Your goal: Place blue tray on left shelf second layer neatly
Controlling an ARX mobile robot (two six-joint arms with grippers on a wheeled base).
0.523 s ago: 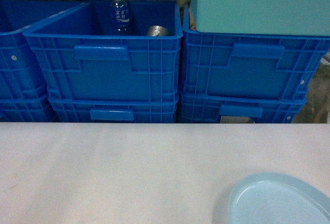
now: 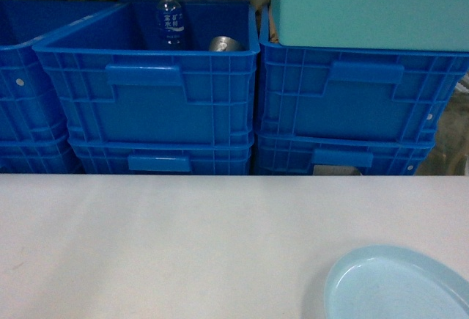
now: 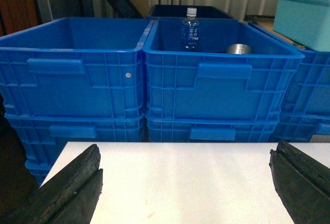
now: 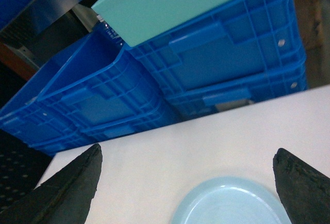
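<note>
Blue tray [image 2: 396, 284] flat on white surface [image 2: 183, 238] at 5 o'clock in head view; both jaws spread wide, empty; best to lower right gripper [image 4: 185, 183] squarely over near rim, pinch firmly, lift level.

Bright, even, clear light

Blue tray [image 2: 396, 286] cut by frame's lower edge, bottle [image 2: 170, 18] label illegible
</note>
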